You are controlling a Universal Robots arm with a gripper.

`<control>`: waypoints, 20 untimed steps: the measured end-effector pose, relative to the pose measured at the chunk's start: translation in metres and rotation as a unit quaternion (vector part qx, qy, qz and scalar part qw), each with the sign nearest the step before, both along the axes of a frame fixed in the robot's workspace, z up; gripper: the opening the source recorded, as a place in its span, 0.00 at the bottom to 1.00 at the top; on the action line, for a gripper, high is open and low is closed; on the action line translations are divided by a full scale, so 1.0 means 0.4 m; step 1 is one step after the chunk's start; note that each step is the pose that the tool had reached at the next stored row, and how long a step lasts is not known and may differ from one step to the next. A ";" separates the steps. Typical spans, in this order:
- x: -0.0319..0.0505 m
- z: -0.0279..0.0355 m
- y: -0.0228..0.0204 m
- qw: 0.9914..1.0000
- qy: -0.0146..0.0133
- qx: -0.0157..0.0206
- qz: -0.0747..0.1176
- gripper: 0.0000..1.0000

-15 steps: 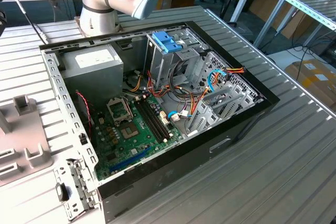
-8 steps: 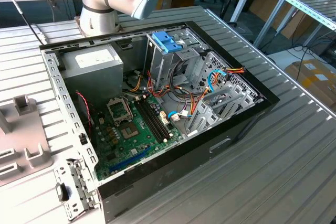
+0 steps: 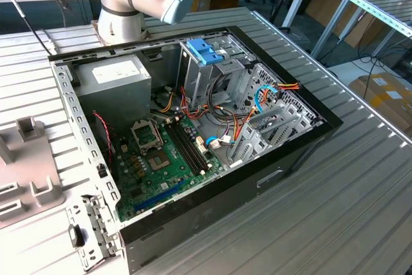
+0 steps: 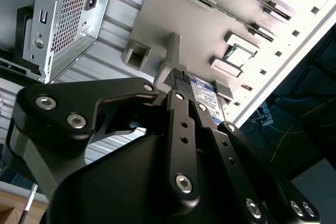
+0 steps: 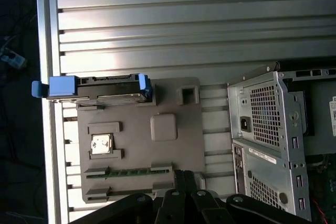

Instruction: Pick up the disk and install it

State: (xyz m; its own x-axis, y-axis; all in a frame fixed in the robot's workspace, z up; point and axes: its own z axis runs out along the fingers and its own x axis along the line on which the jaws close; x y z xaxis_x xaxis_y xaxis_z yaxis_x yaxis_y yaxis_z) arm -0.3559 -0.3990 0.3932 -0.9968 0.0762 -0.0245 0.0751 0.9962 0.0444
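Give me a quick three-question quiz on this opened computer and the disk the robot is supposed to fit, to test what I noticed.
1. True or false: the disk already sits inside the computer case.
2. What colour are the disk's side rails? A red, B blue, C yellow.
3. Fill in: in the exterior view, the motherboard in the case is ___ in colour.

Key:
1. False. It sits on the grey tray, outside the case.
2. B.
3. Green.
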 end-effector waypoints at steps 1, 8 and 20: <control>-0.003 0.000 0.000 1.000 0.000 0.000 0.000 0.11; -0.032 0.000 0.000 1.000 0.000 0.000 0.000 0.11; -0.075 0.000 0.000 1.000 0.000 0.000 0.000 0.11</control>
